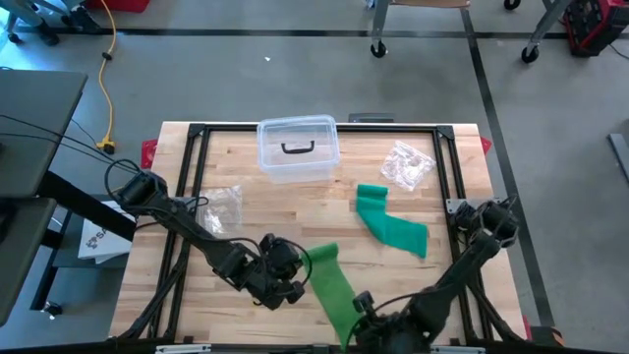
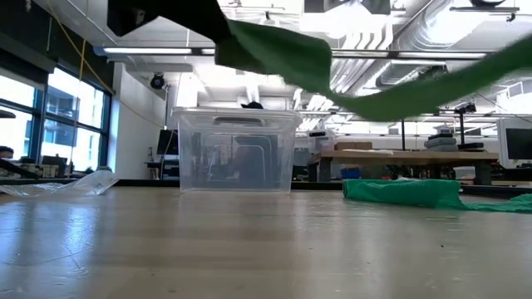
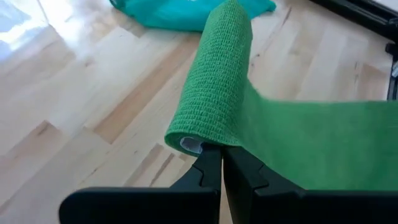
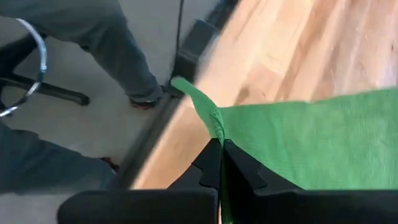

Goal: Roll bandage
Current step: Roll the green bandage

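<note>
**Green bandage stretched between both claws**

Your left claw [image 3: 221,163] is pinched on the rolled end of the green bandage [image 1: 332,285], above the near middle of the desk [image 1: 295,211]; your right claw [image 4: 221,158] is pinched on its loose end at the desk's near edge, with the strip spanning between them; a teal bandage [image 1: 391,224] lies farther back, right of centre; the clear lidded box [image 1: 297,148] sits at the far edge.
</note>
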Robot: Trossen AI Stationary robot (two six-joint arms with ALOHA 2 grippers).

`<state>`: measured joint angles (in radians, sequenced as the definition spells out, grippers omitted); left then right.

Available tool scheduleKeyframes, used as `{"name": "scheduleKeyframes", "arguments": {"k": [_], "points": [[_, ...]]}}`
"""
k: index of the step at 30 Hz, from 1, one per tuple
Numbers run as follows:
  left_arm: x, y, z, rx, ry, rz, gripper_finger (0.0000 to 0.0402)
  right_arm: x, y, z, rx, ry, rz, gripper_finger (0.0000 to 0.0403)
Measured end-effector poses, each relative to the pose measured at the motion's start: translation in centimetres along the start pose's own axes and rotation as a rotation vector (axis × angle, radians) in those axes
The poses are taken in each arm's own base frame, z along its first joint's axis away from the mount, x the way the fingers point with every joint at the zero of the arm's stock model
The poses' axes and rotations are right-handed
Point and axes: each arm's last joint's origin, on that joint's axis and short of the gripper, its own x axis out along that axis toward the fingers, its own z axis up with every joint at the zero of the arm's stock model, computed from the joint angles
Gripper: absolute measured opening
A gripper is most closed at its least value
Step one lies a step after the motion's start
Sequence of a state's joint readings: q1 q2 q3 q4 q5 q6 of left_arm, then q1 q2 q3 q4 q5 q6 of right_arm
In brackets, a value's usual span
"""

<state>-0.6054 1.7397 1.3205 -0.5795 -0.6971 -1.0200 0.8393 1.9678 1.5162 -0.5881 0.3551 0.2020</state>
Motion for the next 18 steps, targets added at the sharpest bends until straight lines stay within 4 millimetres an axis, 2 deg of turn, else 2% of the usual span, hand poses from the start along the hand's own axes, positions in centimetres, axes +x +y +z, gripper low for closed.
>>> {"name": "scheduleKeyframes", "arguments": {"k": [4,8,12,18], "points": [[-0.5,-0.2,-0.3,0.009,-0.084,0.040,0.0000,2.5,-1.2,-2.7,0.041,0.077,-0.011,0.0000],[-0.9,-0.3,-0.4,0.019,-0.155,0.070,0.0000,4.7,-2.0,-4.8,0.123,0.053,0.046,0.0000],[-1.1,-0.3,-0.5,0.032,-0.215,0.102,0.0000,5.4,-3.0,-4.9,0.159,0.021,0.044,0.0000],[-2.0,0.2,-0.3,0.054,-0.299,0.170,0.0000,5.4,-3.5,-4.6,0.189,0.034,0.063,0.0000]]}}
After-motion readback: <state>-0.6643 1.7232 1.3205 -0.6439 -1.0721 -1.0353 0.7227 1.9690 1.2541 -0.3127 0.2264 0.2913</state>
